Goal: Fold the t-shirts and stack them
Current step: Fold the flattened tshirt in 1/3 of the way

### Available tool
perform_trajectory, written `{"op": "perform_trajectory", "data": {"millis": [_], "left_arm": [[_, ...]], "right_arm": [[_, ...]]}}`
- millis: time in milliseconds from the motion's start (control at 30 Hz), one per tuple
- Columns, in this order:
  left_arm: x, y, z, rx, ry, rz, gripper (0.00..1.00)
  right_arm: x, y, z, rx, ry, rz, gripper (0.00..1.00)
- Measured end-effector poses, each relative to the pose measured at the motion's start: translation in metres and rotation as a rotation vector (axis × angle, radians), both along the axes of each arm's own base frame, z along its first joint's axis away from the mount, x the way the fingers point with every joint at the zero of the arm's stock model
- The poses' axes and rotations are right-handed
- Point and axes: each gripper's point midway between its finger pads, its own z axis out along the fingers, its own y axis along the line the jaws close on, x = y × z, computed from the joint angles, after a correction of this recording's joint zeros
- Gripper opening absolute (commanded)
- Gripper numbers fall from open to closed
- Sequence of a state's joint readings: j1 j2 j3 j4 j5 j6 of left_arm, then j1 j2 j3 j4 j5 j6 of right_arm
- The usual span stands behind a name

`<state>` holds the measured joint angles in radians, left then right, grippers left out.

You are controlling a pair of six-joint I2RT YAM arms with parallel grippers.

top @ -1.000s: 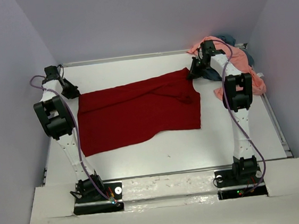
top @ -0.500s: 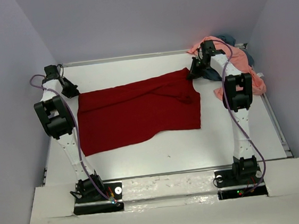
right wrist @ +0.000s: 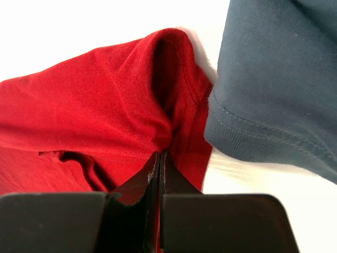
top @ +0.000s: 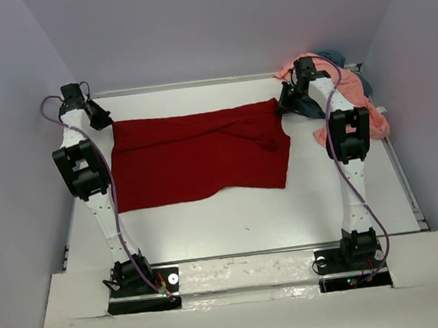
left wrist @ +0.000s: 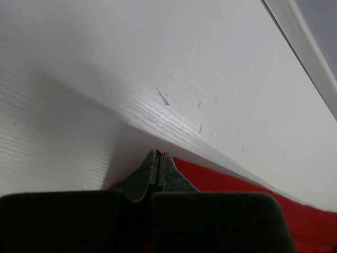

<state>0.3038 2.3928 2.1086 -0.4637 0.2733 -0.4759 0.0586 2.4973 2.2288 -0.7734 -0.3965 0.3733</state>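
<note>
Left pincer (left wrist: 157, 167) and right pincer (right wrist: 159, 159) clamp dark red t-shirt (top: 202, 154) at far corners. Draw taut evenly, low over bench (top: 233, 225); avoid snagging neighbouring blue-grey t-shirt (right wrist: 274, 79).

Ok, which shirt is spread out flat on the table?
The dark red shirt; the pink shirt and blue-grey shirt lie bunched in the far right corner.
</note>
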Motion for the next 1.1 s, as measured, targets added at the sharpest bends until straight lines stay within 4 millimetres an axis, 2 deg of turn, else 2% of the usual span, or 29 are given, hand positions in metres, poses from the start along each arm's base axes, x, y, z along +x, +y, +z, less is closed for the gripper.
{"op": "perform_trajectory", "data": {"millis": [267,300,333,367,467,500,800,967,1100], "left_arm": [[0.001,-0.001,-0.002,-0.012,0.0,0.006,0.0],[0.001,-0.001,-0.002,-0.013,0.0,0.006,0.0],[0.001,-0.002,-0.004,-0.015,0.002,0.006,0.0],[0.002,-0.002,-0.005,-0.016,0.003,0.006,0.0],[0.002,-0.002,-0.007,-0.017,0.006,0.006,0.0],[0.002,-0.002,-0.007,-0.017,0.005,0.006,0.0],[0.004,-0.003,-0.007,-0.023,-0.008,0.002,0.0],[0.004,-0.004,-0.01,-0.028,-0.008,0.0,0.0],[0.002,-0.004,-0.013,-0.031,-0.003,-0.001,0.0]], "right_arm": [[0.0,-0.002,-0.001,-0.009,0.004,-0.005,0.0],[0.0,-0.002,-0.001,-0.013,0.004,-0.007,0.05],[0.0,-0.003,-0.001,-0.015,0.004,-0.008,0.19],[0.0,-0.003,-0.002,-0.018,0.005,-0.01,0.38],[-0.001,-0.006,-0.003,-0.034,0.008,-0.011,0.6],[-0.001,-0.006,-0.004,-0.034,0.009,-0.012,0.62],[-0.009,-0.003,0.008,-0.017,0.008,0.008,0.62],[-0.022,0.004,0.038,-0.005,-0.035,0.066,0.6],[-0.039,0.024,0.066,0.002,-0.095,0.159,0.6]]}}
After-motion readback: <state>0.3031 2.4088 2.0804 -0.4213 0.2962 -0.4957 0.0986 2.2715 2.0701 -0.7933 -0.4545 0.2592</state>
